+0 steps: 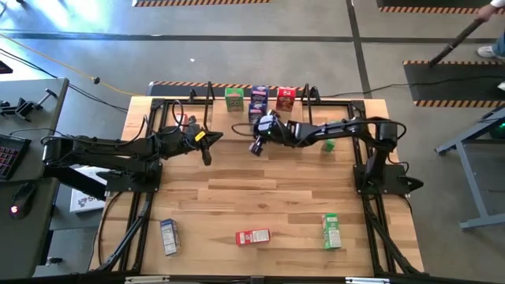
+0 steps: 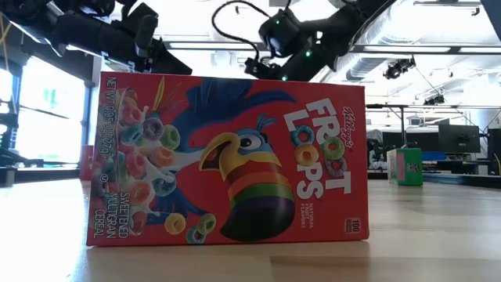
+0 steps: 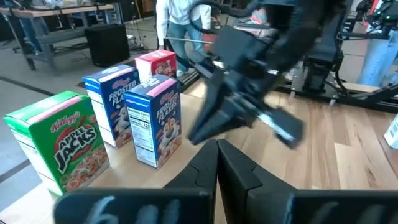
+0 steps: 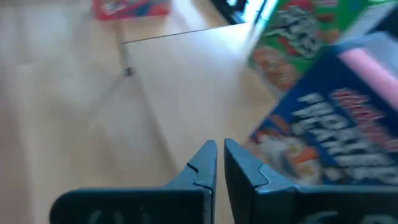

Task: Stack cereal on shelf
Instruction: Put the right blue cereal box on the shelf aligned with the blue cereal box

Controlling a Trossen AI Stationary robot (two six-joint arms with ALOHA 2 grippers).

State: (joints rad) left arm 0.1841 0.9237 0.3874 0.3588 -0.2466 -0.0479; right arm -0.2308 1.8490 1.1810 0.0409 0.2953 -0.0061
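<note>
Nearby, red Froot Loops box point(image 2: 227, 160) flat, long axis sideways | Frosted Flakes point(image 3: 154, 121), Apple Jacks point(image 3: 59, 144) upright | left gripper point(image 3: 217, 155), right gripper point(image 4: 217, 155) fingers together, empty

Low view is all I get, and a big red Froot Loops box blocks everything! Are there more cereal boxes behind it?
Observer: Yes. Four stand on the shelf at the table's far edge: a green Apple Jacks box, two blue Frosted Flakes boxes and a red box.
Operator: Is anything being held?
Observer: No. The right gripper is shut and empty, close beside a blue box.
Operator: And the other one?
Observer: The left gripper is shut and empty too, pointing toward those boxes.
</note>
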